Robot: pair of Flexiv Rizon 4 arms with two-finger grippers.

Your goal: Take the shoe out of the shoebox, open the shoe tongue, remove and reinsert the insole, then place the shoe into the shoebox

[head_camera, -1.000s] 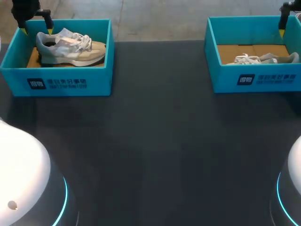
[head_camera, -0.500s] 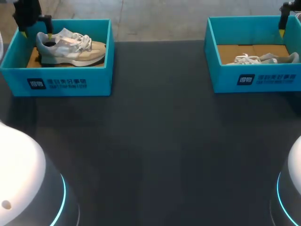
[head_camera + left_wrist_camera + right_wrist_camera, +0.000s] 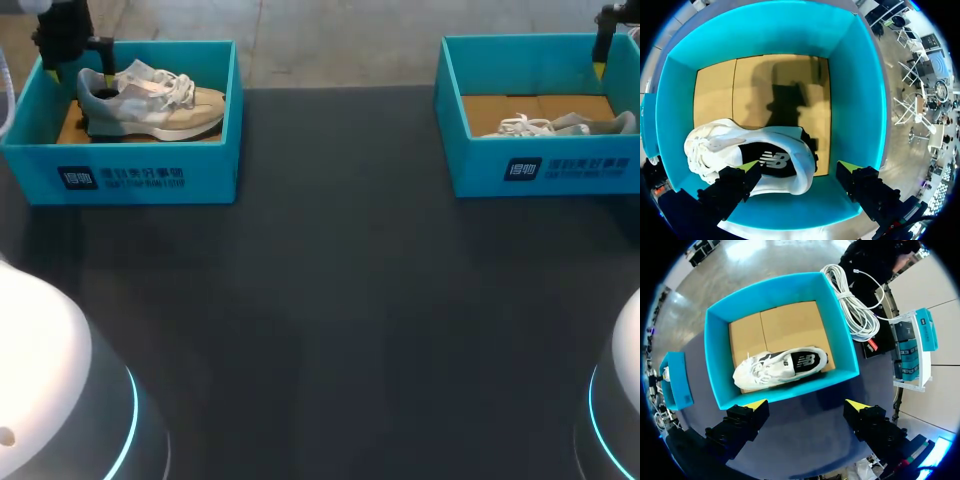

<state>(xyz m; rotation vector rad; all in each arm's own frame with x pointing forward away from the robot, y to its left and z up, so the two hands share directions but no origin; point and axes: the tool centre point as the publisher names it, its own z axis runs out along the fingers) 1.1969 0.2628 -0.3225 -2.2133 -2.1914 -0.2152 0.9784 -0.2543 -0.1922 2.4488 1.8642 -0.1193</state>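
A grey, white and beige sneaker (image 3: pixel 150 100) lies on its sole in the left teal shoebox (image 3: pixel 200 160), toe to the right. My left gripper (image 3: pixel 78 62) is down at its heel, open. In the left wrist view my left gripper (image 3: pixel 799 167) stands open over the heel end of the sneaker (image 3: pixel 755 155), one finger above the shoe's side and the other above the shoebox (image 3: pixel 855 100) wall. A second white sneaker (image 3: pixel 555 125) lies in the right shoebox (image 3: pixel 590 165). My right gripper (image 3: pixel 806 405) hangs open high above that shoebox (image 3: pixel 717 360) and sneaker (image 3: pixel 780 367).
The two shoeboxes stand at the far left and far right of the dark table (image 3: pixel 330 300). Cardboard lines each box floor (image 3: pixel 765 85). The left shoebox (image 3: pixel 675 380) also shows small in the right wrist view.
My left gripper has come down into the left shoebox at the sneaker's heel; its yellow tips are still visible in the head view. The right arm has not moved.
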